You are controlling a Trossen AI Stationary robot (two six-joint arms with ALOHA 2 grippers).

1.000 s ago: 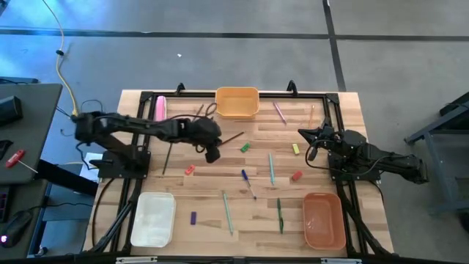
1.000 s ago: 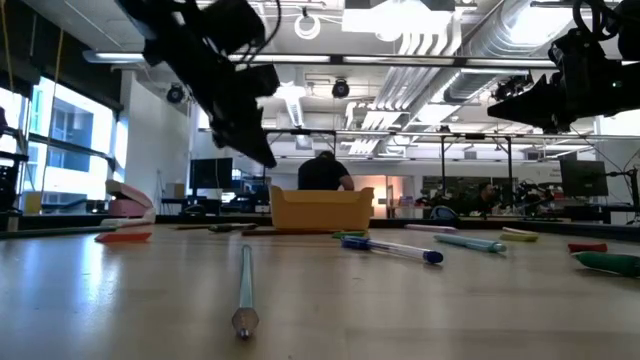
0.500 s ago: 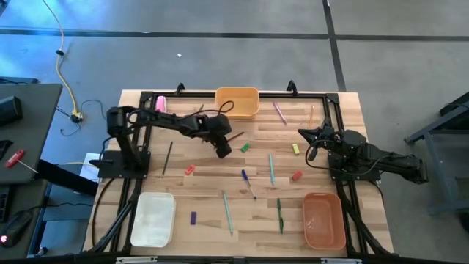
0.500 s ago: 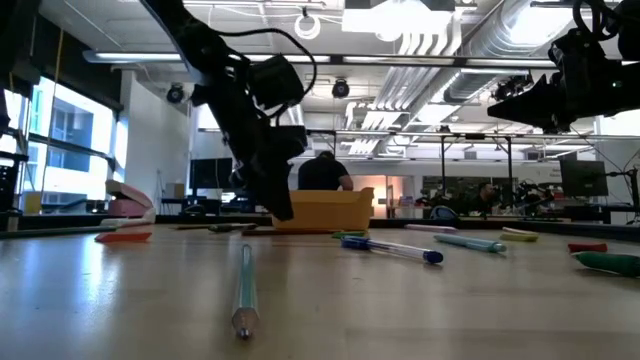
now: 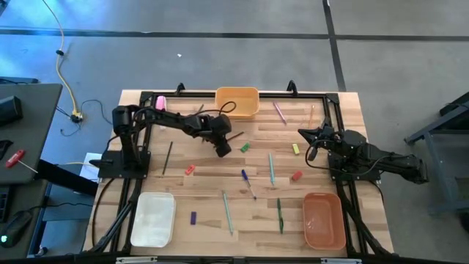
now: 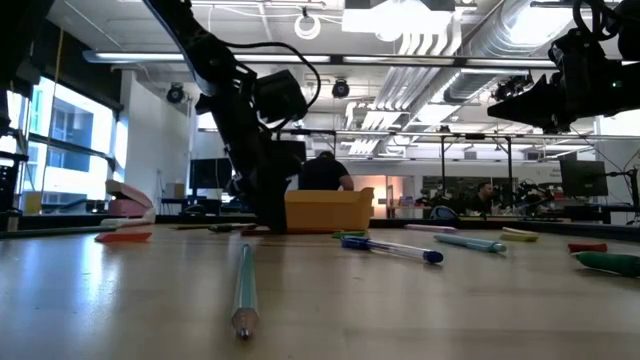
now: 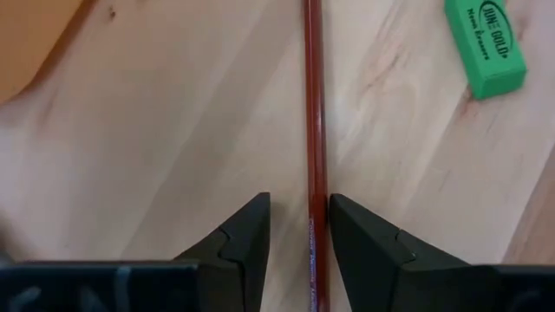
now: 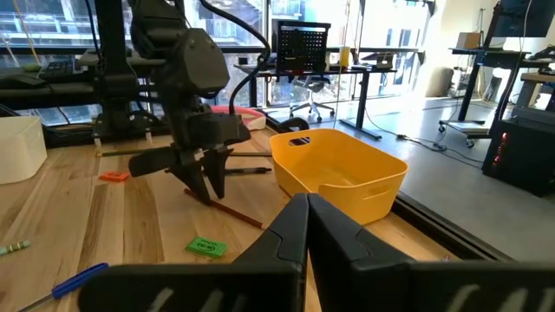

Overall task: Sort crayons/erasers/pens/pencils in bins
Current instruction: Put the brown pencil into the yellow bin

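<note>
On the counter (image 5: 183, 191), just in front of the yellow-orange bin (image 5: 237, 102), my left end effector (image 7: 297, 217) straddles a brown pencil (image 7: 314, 121), fingers spread, not yet clamped. An off-centre close could roll it toward the green eraser (image 7: 486, 43). My right end effector (image 8: 305, 211) waits pinched closed, empty.

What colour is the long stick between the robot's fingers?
Reddish-brown. The pencil shows best in the left wrist view.
</note>
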